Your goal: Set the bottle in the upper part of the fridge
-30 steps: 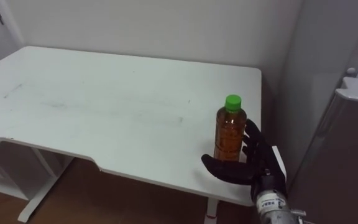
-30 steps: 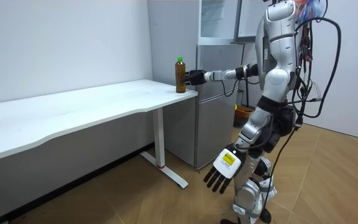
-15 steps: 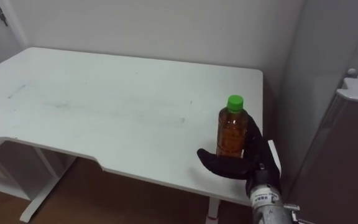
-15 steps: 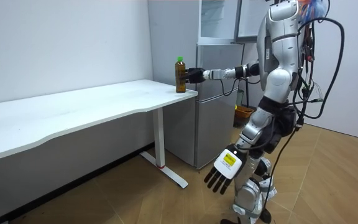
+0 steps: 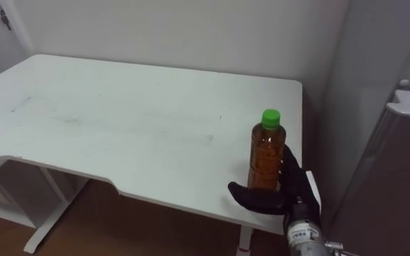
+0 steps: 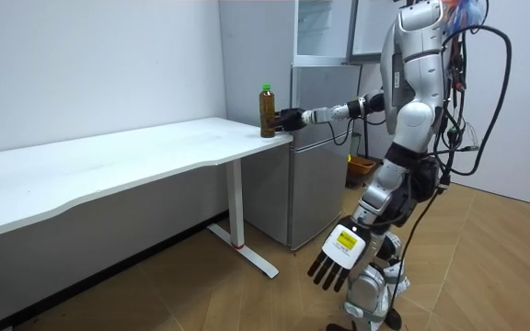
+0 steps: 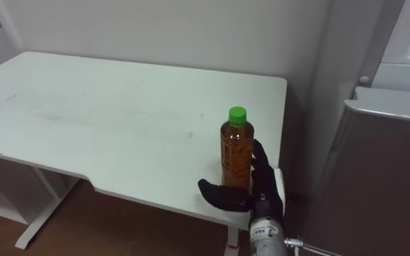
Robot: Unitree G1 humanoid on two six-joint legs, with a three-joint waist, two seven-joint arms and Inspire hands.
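right arm: stretched forward at about chest height, forearm near level, reaching over the near right corner of the worktop [image 5: 119, 121].
right hand [image 5: 285, 196]: set upright at the foot of the bottle [image 5: 265, 158], palm turned to it; the thumb lies low across the bottle's near side, the fingers [image 5: 291, 171] rise behind its right side.
right hand state: spread wide and cupping the bottle without clamping it; the fingers look nearly straight. whether they touch the bottle i cannot tell.
bottle: stands upright on the worktop close to the right edge, amber liquid inside, green cap [image 5: 270, 117] on top.
left arm: hangs down at the robot's side in the room view.
left hand [image 6: 339, 258]: low beside the thigh, fingers straight and spread, holding nothing.
eye views: look down on the thumb and fingers either side of the bottle, with the grey fridge [image 5: 386, 178] just right of the worktop.
room view: the robot stands upright in front of the fridge, at the worktop's end, with the bottle [image 6: 266, 110] at the corner and the right hand [image 6: 290, 117] against it.
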